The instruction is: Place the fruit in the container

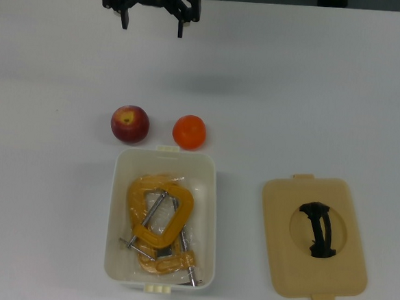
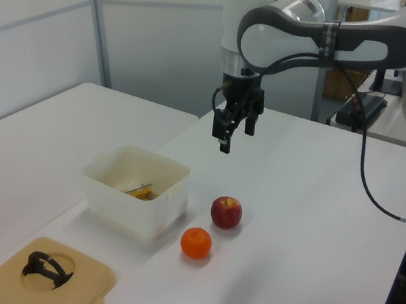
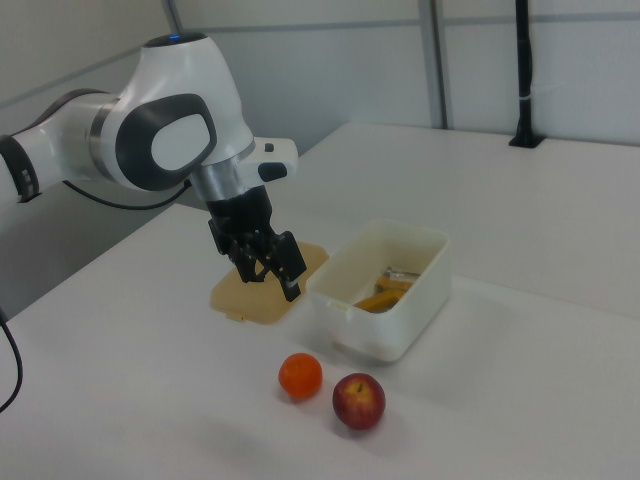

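Two fruits, apple and orange, rest side by side on the white desk, well below the claw in the top view, just outside the container holding yellow clamps. Tan lid beside it. Claw hangs above the desk, fingers spread, empty. No legible writing.

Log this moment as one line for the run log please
gripper: open, raised, empty | apple, orange: on table beside tub | tub: holds clamps | lid: off | fruit placed: none
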